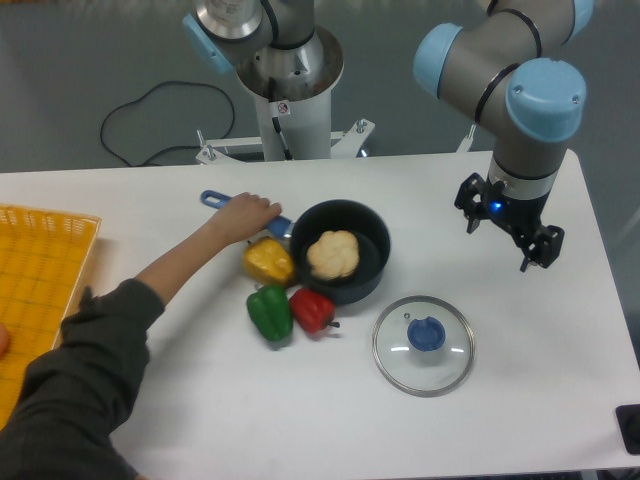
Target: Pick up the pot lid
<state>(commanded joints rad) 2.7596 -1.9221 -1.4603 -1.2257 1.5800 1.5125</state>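
The gripper (498, 247) hangs at the right of the view, its two black fingers spread apart with nothing between them. Below and to its left, the round glass pot lid (402, 370) with a metal rim lies flat on the table, its blue knob (426, 334) facing up. Lid and gripper are apart. The black pot (376, 240) stands left of the gripper, behind and to the left of the lid, with a round tan item (333, 254) inside.
A person's arm (196, 246) reaches from the left to the pot's blue handle (281, 226). Beside the pot lie yellow (268, 262), red (312, 311) and green (269, 313) peppers. A yellow crate (45, 258) stands at the left edge.
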